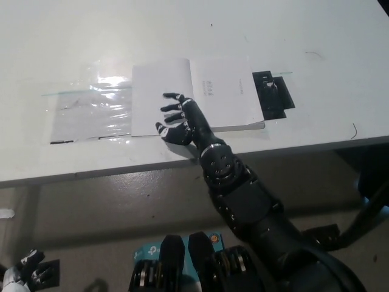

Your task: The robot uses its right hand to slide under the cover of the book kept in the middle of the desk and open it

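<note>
Right hand (180, 121) open, fingers spread over flipped cover (161, 97), gripping nothing. Book (222, 94) lying open at mid-desk (182, 30), near front edge. Cover thin, light, flexible, likely to spring back; best pressed flat near spine. Plastic sheet (91, 109) just left, black plate (273, 91) at right. Clear room beyond. Left hand (24, 274) resting low, below desk, grip unclear.

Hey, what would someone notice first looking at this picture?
The open book lying flat mid-desk, with the black right robot hand spread over its left page. Left of it, a glossy plastic sheet glares on the white desk; the black left robot hand rests at bottom left.
</note>
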`<state>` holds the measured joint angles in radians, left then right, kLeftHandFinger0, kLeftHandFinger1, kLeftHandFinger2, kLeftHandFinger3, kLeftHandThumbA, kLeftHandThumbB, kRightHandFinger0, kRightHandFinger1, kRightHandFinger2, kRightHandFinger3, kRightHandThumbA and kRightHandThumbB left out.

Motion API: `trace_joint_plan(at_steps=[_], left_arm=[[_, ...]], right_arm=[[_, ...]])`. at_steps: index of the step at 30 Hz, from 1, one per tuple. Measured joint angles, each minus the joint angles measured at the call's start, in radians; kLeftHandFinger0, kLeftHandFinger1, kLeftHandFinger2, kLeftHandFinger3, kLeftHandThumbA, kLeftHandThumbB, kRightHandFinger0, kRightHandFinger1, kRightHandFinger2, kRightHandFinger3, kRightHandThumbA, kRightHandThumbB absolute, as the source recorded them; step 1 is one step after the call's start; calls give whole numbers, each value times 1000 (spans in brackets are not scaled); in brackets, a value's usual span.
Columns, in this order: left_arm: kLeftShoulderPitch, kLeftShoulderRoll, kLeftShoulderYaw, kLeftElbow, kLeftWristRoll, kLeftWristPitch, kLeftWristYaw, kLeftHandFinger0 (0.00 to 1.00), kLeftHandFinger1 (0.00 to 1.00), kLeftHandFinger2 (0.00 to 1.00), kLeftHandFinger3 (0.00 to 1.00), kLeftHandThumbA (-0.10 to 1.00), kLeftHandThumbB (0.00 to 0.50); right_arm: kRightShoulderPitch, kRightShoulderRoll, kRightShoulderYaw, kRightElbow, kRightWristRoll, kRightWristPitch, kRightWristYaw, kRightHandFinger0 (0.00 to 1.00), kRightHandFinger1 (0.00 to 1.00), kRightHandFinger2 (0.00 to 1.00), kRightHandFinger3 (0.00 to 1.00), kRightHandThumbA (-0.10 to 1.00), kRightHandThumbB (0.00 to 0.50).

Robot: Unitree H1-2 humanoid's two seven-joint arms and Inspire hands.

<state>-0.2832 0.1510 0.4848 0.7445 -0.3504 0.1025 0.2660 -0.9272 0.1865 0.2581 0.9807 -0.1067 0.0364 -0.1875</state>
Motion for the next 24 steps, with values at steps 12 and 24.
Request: trace_joint_plan(at_steps=[12,24], left_arm=[[-18,0,-13,19,5,0,8,541,501,595,636,677,107],[-16,0,-1,25,2,-2,10,615,536,653,700,669,38]], right_arm=[[-6,-1,89,27,-96,-40,0,526,593,707,860,721,137],[3,-6,16,-67,-91,19,32,426,647,733,933,664,126]])
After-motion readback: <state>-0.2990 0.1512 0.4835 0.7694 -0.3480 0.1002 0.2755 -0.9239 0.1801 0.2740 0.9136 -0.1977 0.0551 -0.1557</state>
